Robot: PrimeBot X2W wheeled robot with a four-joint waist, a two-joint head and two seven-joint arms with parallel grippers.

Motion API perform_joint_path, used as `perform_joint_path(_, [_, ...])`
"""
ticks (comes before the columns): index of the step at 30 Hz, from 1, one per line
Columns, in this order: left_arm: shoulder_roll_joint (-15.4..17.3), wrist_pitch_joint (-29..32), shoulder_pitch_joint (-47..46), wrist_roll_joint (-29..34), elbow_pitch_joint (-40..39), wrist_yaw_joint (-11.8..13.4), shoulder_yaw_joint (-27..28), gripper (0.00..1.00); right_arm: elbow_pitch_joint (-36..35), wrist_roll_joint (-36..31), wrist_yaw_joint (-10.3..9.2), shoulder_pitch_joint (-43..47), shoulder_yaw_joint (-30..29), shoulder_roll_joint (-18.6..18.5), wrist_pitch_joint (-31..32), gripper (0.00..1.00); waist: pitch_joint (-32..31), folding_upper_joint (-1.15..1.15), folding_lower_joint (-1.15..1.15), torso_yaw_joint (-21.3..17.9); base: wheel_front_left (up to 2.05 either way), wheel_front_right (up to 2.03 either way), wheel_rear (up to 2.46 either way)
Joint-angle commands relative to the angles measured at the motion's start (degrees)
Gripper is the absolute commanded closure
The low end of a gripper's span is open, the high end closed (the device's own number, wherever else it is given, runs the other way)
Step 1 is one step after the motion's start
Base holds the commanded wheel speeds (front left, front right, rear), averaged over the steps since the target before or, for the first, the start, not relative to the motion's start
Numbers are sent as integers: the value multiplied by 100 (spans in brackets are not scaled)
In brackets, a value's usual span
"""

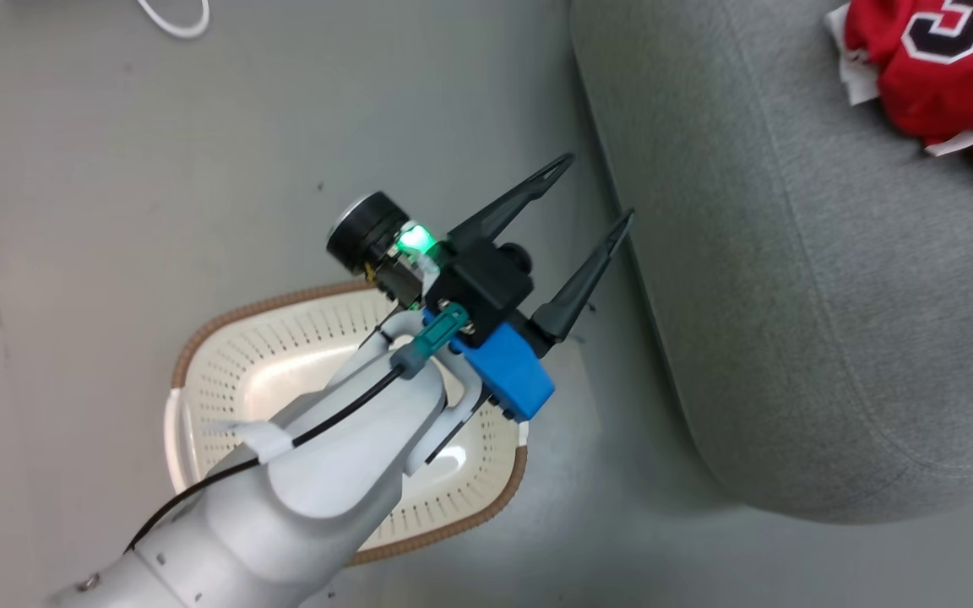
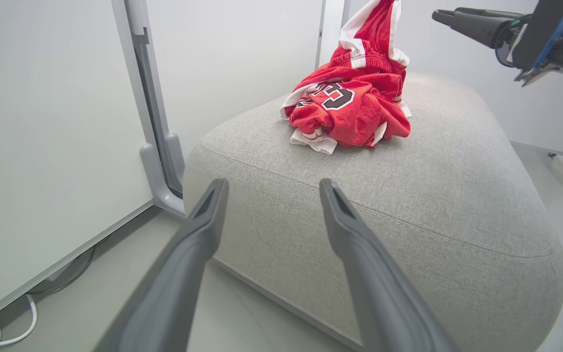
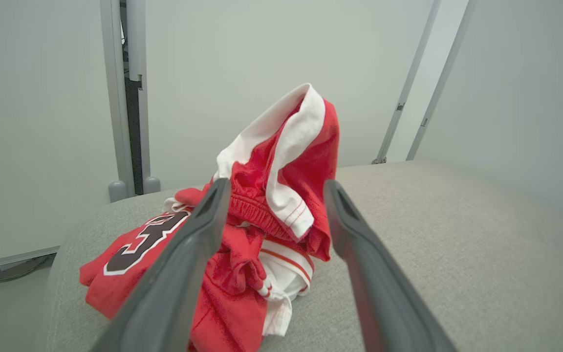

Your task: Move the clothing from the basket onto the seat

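- My right tool is spread wide and grips nothing. Its two fingers stand on either side of the clothing, and a fold of red cloth with white trim rises between them.
- My left tool is also spread and empty. It hangs over the basket with its fingers pointing toward the sofa.
- The clothing lies in one heap on top of the sofa, well apart from the basket, which stands on the floor just beside it.
- Risk: that upright fold sits close to my right fingers. If I pull back at a slant, I judge a finger could catch it and drag the heap along.
- Risk: in the right wrist view the jersey's lower edge lies near the sofa's rounded side. A tug that way could slide it off onto the floor.
- Risk: my left forearm hides part of the basket's bottom. What I can see of it looks bare, but a piece left underneath could go unnoticed.
- Risk: swinging the left arm carelessly could knock the basket's rim, since the arm hangs right above it.
- Count: one basket, one sofa, two tools, one heap of clothing.
- Within the heap I make out a jersey with a numeral 3 and a piece with an elastic waistband, so at least two garments. I cannot tell whether there are more.
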Motion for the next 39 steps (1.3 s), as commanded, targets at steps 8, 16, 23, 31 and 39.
perform_joint_path(8, [198, -26, 853, 11, -387, 201, 669, 0, -769, 126, 1, 897, 684, 259, -3, 0, -957, 0, 0, 233, 0, 0, 0])
perform_joint_path(16, [294, -25, 1858, 207, -832, 335, 1677, 0, -1242, 258, 1, 1476, 1444, 463, -3, 0, -1615, 0, 0, 672, 0, 0, 0])
perform_joint_path(23, [236, -23, 2640, 506, -1140, 313, 2621, 0, -1494, 300, 2, 1914, 1765, 562, -3, 0, -2030, 0, 0, 1101, 0, 0, 0])
perform_joint_path(31, [108, -22, 3330, 902, -1375, 192, 3577, 0, -1665, 309, 2, 2340, 1956, 672, -3, 0, -2314, 0, 0, 1480, 0, 0, 0])
perform_joint_path(39, [-112, -23, 3873, 1191, -1501, 18, 4329, 0, -1729, 322, 2, 2780, 2044, 822, -3, 0, -2544, 0, 0, 1642, 0, 0, 0])
